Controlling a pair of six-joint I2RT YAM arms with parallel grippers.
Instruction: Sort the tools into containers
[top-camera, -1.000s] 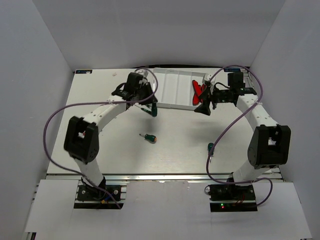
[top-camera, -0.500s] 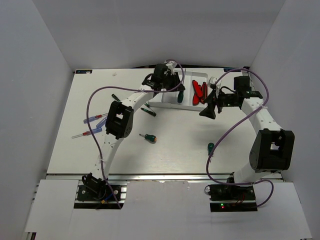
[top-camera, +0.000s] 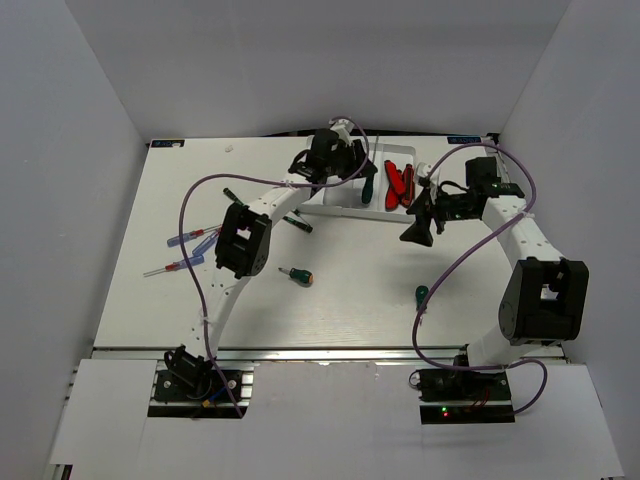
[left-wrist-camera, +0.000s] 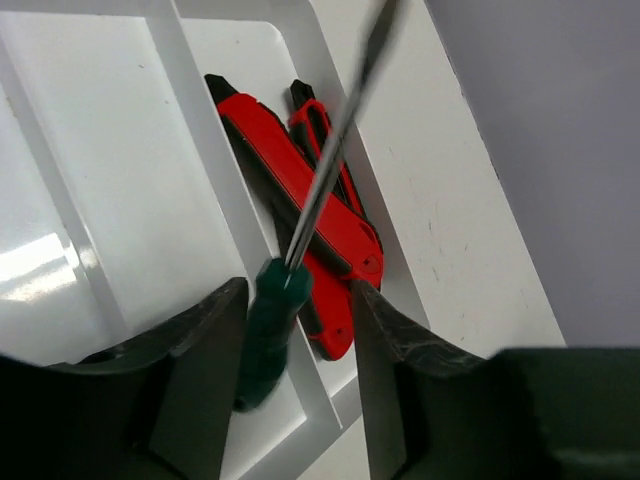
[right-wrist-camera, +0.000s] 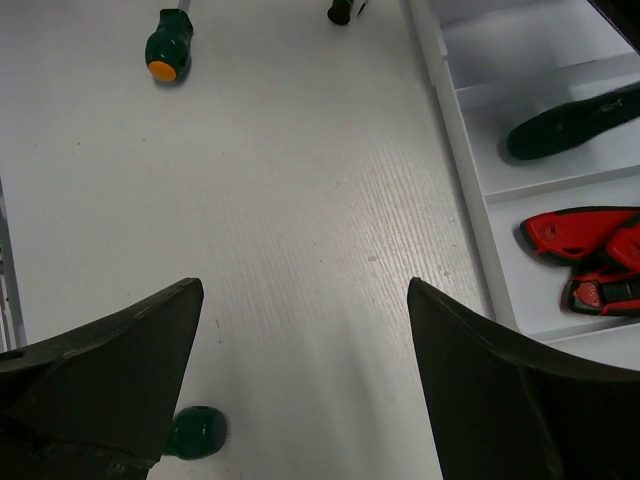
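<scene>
**Screwdriver in the tray's second compartment**

The green-handled screwdriver (left-wrist-camera: 268, 335) sits tilted, handle down, in the white tray (left-wrist-camera: 120, 150), just left of the red utility knives (left-wrist-camera: 290, 170). The left gripper (left-wrist-camera: 298, 292) is spread around the handle, perhaps brushing it. The right gripper (right-wrist-camera: 305, 290) gapes wide over bare table, nearer.

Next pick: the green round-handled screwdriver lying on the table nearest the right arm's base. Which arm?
Right. The right fingers, open and empty, hover over the table close to that green round-handled screwdriver. The left fingers are across at the white plastic tray, straddling a dark green-handled screwdriver.
</scene>
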